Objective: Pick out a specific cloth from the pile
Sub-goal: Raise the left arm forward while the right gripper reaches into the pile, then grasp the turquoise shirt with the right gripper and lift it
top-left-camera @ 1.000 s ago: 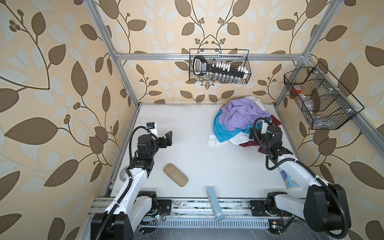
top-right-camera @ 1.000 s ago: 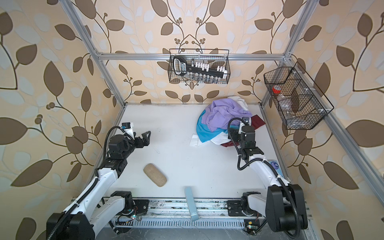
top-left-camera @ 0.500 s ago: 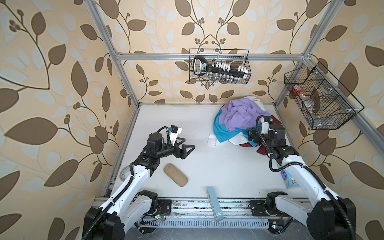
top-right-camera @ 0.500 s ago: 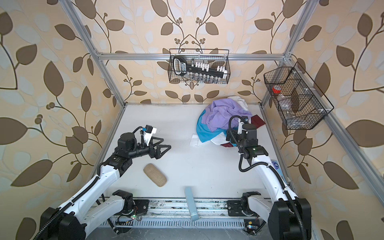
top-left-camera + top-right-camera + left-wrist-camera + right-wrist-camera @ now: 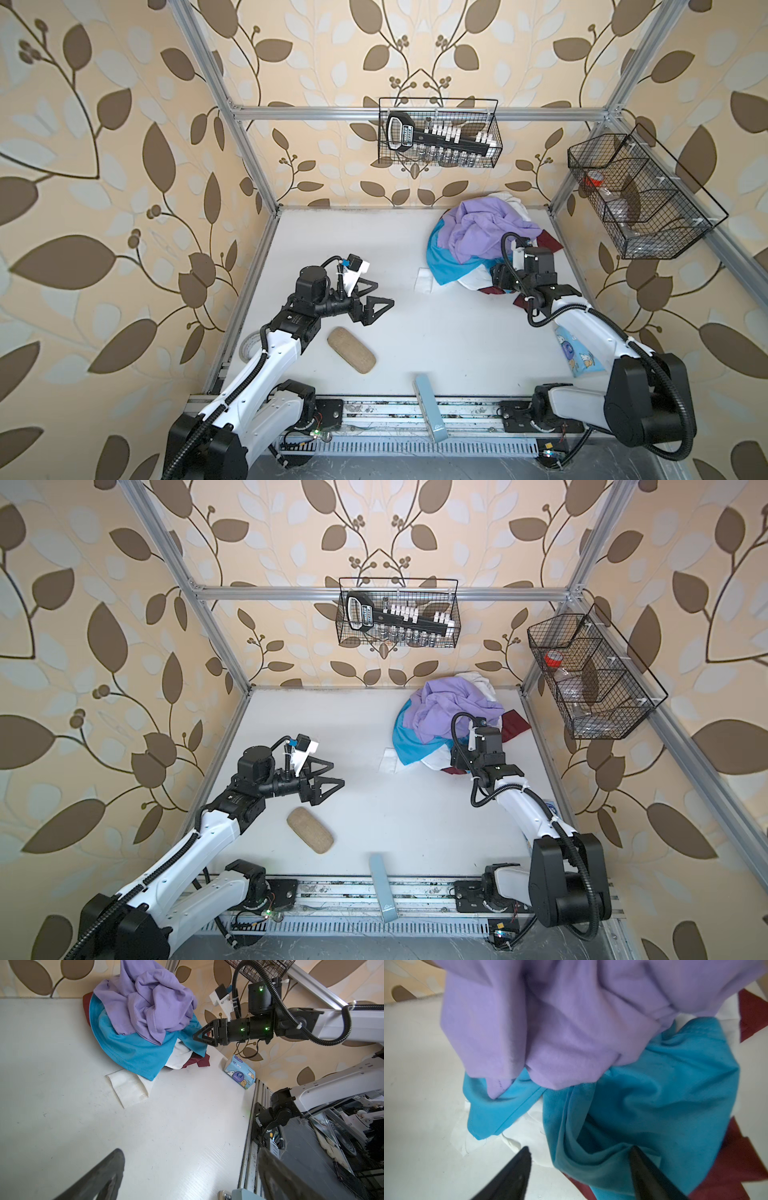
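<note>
The pile (image 5: 482,232) lies at the back right of the table, a lilac garment (image 5: 449,708) on top. The cloth (image 5: 446,266), turquoise-blue, sticks out beneath it toward the front and left. White and maroon fabric show under its edge. My right gripper (image 5: 579,1148) is at the pile's near edge, jaws apart, with a fold of the cloth (image 5: 654,1095) between its fingertips; one fingertip (image 5: 636,1153) touches the fabric. In the left wrist view my right gripper (image 5: 197,1035) points into the cloth (image 5: 135,1051). My left gripper (image 5: 384,294) hovers open and empty over the table's left middle.
A tan oblong case (image 5: 351,350) lies front left and a light-blue box (image 5: 430,405) stands at the front edge. A wipes pack (image 5: 575,353) sits under the right arm. A folded white piece (image 5: 424,279) lies left of the pile. Wire baskets (image 5: 438,133) (image 5: 640,195) hang on the walls.
My left arm swung from the left wall toward the table's middle, gripper open. My right gripper pushed into the pile's near edge and its jaws narrowed around the blue fold.
</note>
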`<action>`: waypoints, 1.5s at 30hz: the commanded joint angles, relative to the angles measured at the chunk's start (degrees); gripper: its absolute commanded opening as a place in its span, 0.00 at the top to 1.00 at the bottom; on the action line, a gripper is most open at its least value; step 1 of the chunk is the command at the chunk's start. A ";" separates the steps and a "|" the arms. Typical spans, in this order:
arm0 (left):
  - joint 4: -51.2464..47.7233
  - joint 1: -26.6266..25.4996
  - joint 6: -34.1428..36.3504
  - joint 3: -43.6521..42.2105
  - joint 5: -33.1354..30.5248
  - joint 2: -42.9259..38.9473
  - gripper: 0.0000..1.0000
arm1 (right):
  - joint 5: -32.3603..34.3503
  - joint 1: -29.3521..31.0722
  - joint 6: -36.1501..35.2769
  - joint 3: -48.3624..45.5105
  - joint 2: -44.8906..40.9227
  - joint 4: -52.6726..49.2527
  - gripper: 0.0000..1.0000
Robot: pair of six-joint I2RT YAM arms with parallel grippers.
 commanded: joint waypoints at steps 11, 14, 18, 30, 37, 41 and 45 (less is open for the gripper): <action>-0.29 -0.70 2.38 2.89 2.82 0.71 0.01 | 1.37 0.17 0.65 5.18 -0.60 -1.00 1.00; -0.43 -0.70 2.38 2.91 2.85 0.54 0.01 | 1.92 0.18 -0.29 6.95 -2.14 -2.28 1.00; -0.46 -0.79 2.38 2.89 2.48 0.15 0.01 | 3.18 0.17 -1.51 10.39 -4.42 -4.29 1.00; -0.21 -1.23 2.39 2.30 1.00 -1.13 0.01 | 7.36 0.19 -5.02 22.47 -10.05 -8.93 1.00; -1.24 -1.92 3.17 2.43 -0.30 -1.84 0.01 | 9.67 0.19 -5.94 25.33 -14.86 -9.70 1.00; -1.43 -2.35 3.22 2.38 -0.40 -2.32 0.01 | 10.08 0.23 -6.48 26.50 -16.91 -8.91 1.00; -1.80 -2.85 3.34 2.33 -1.34 -2.89 0.01 | 8.96 0.18 -6.75 29.88 -16.95 -8.82 1.00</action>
